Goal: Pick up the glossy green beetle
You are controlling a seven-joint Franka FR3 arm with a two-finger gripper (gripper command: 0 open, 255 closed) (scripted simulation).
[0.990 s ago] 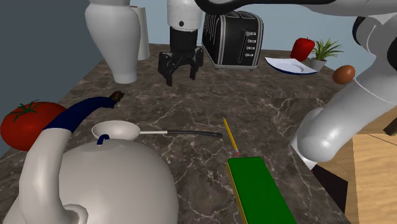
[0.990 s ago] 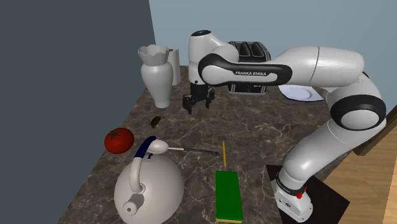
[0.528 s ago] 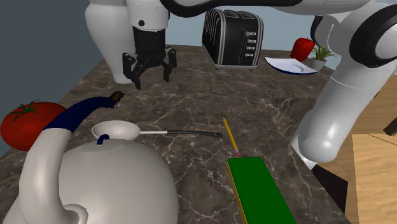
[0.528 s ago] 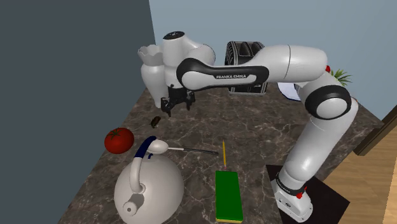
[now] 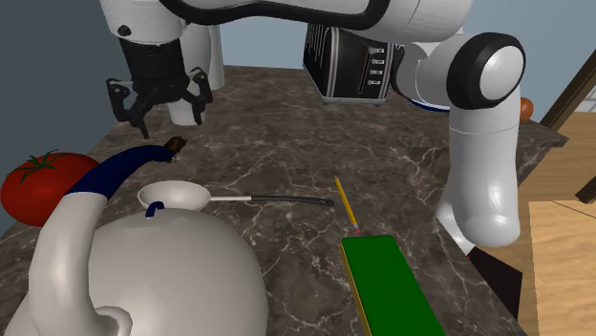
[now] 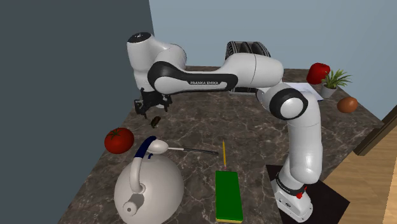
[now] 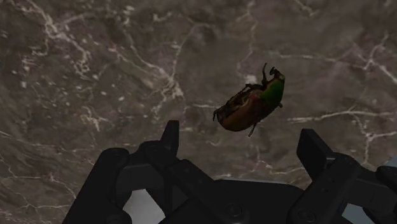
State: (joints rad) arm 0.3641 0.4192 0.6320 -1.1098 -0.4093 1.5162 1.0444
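The black fingers (image 7: 313, 149) are being held wide apart above the dark marbled worktop (image 7: 95, 63), with the brown, glossy green-headed beetle (image 7: 249, 107) lying untouched just ahead between them, its long axis slanting across the gap.

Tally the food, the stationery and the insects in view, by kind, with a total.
Food: 3 (tomato, red pepper, brown egg)
Stationery: 1 (yellow pencil)
Insects: 1 (beetle)
Total: 5
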